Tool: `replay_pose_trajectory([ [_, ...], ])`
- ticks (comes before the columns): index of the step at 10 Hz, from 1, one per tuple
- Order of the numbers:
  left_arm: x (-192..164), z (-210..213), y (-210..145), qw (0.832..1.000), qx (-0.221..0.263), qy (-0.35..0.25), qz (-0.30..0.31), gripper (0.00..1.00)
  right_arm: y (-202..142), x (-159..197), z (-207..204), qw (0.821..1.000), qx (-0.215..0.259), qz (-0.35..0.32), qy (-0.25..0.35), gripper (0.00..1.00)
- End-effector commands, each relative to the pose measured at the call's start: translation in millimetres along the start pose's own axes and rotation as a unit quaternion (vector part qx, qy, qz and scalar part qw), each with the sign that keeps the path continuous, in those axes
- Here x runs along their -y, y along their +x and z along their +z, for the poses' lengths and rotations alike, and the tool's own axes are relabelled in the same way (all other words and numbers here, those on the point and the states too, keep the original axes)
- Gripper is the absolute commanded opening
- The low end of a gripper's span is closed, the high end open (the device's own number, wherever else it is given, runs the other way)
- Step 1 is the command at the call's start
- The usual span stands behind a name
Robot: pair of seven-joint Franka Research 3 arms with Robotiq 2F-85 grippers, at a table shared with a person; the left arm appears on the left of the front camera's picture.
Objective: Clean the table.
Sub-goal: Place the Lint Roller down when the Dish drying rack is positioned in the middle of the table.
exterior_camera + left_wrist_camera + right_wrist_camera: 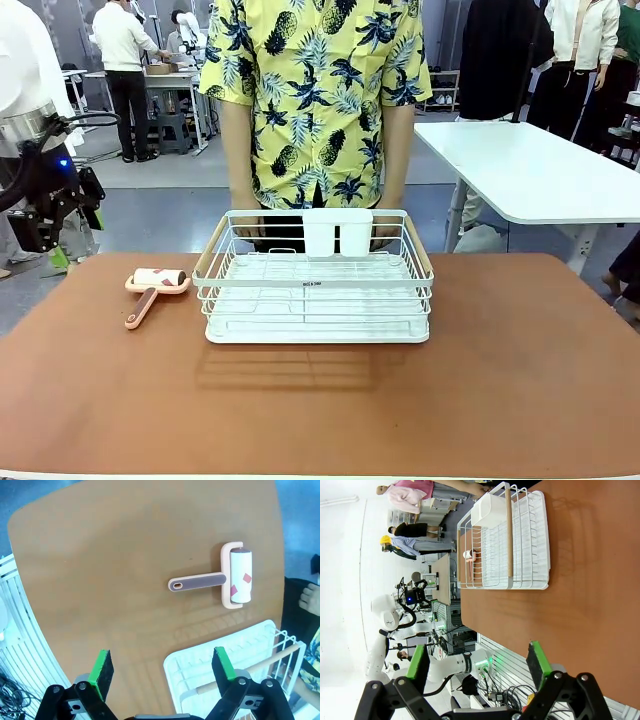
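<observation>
- The table [520, 370], terracotta-topped with a thin pale edge, spans the front view from side to side; a white wire dish rack [316, 290] with wooden side handles sits near its far edge, at the middle, and a pink lint roller [155, 288] lies just beside the rack, toward my left edge.
- A person in a yellow pineapple shirt [315, 90] stands at the far edge behind the rack, both hands down behind its back rail; how they rest there is hard to make out through the wires.
- My left gripper [70, 235] hangs over the table's left part, seen against the floor beyond it in the front view; its fingers are wholly inside the picture there.
- My left wrist view looks straight down on that part of the table: the roller lies flat with its handle and white sticky drum clear of the rack, red marks on the drum. My left gripper [162, 672] stands wide, green pads well apart, nothing between them.
- The same view catches only one corner of the rack, its tray and one wooden handle cut off at the frame's edge.
- My right wrist view, rolled sideways, shows the rack's whole length along the table and its white cutlery cup [487, 507] hung on the rail; the roller is only a small pink shape seen through the wires.
- My right gripper [477, 665] is spread wide and empty, hanging past the table's near edge.
</observation>
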State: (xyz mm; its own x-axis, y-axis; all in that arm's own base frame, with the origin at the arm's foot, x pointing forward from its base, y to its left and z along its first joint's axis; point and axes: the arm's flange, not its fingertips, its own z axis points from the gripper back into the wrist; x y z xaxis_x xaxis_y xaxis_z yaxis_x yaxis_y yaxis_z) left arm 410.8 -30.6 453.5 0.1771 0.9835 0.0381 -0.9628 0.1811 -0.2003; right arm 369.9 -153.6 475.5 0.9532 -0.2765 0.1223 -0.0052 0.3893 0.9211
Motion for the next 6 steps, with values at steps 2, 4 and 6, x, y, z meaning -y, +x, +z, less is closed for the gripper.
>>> replay_pose_trajectory([
  [2,-2.3,-1.2,0.5,1.0,0.001,-0.007,0.001,1.0,-1.2,-2.0,1.8,1.0,-0.001,0.006,0.003,1.0],
  [4,-2.3,-1.2,0.5,1.0,0.001,-0.007,0.001,1.0,-1.2,-2.0,1.8,1.0,-0.001,0.006,0.003,1.0],
  [6,-2.3,-1.2,0.5,1.0,0.001,-0.007,0.001,1.0,-1.2,-2.0,1.8,1.0,-0.001,0.006,0.003,1.0],
])
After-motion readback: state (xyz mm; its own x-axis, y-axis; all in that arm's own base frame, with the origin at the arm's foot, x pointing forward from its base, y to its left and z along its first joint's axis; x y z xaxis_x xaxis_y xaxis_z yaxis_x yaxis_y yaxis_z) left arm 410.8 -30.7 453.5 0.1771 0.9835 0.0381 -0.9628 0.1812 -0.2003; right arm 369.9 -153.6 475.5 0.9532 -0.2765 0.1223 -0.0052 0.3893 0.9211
